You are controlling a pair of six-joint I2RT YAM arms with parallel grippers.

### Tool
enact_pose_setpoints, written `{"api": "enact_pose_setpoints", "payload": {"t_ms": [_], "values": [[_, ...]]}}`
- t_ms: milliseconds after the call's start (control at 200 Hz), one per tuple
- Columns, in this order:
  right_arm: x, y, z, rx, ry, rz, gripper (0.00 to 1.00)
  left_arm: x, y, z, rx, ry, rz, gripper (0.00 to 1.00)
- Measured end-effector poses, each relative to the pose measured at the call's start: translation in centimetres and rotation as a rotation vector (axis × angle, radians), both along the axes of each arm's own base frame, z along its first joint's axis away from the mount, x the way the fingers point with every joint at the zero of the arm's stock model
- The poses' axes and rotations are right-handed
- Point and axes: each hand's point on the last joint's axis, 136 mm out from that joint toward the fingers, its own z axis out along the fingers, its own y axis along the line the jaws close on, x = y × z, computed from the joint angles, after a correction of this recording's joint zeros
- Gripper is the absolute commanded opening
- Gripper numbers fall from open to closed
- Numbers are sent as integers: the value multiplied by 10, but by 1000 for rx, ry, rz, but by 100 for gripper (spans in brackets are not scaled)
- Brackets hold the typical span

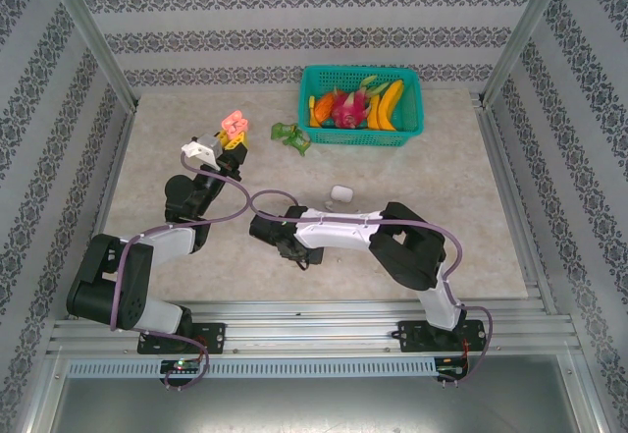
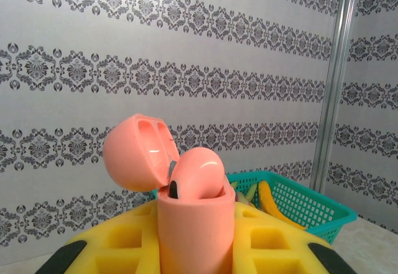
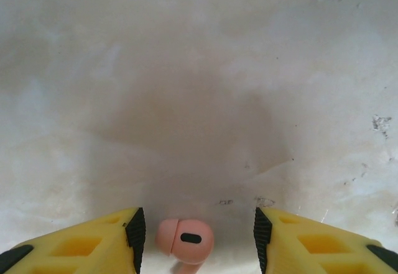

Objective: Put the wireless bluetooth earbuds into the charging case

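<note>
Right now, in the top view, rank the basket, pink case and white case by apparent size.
1. Basket, clearly largest.
2. Pink case and white case look alike; the pink one is held up nearer the camera, so unranked.

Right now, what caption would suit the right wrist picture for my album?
The right gripper, yellow fingers open, straddles a salmon-pink earbud lying on the pale table.

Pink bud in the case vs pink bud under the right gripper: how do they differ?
The seated earbud stands in the open pink case, its lower part hidden. The loose earbud lies on the bare table.
The seated earbud's case is held up, clamped by the left gripper. The loose earbud sits untouched inside the open right gripper.
Both are salmon-pink, each with a dark oval mark.
</note>
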Motion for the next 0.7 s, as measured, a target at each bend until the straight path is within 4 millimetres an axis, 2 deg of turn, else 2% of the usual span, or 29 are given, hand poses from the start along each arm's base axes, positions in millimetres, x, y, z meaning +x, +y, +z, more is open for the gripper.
{"api": "enact_pose_setpoints", "payload": {"t_ms": [485,699], "values": [[3,9,-3,41,-8,-1,31,0,0,0,-6,3,-2,0],[5,10,-3,44,-8,80,30,0,0,-1,-6,5,-3,0]]}}
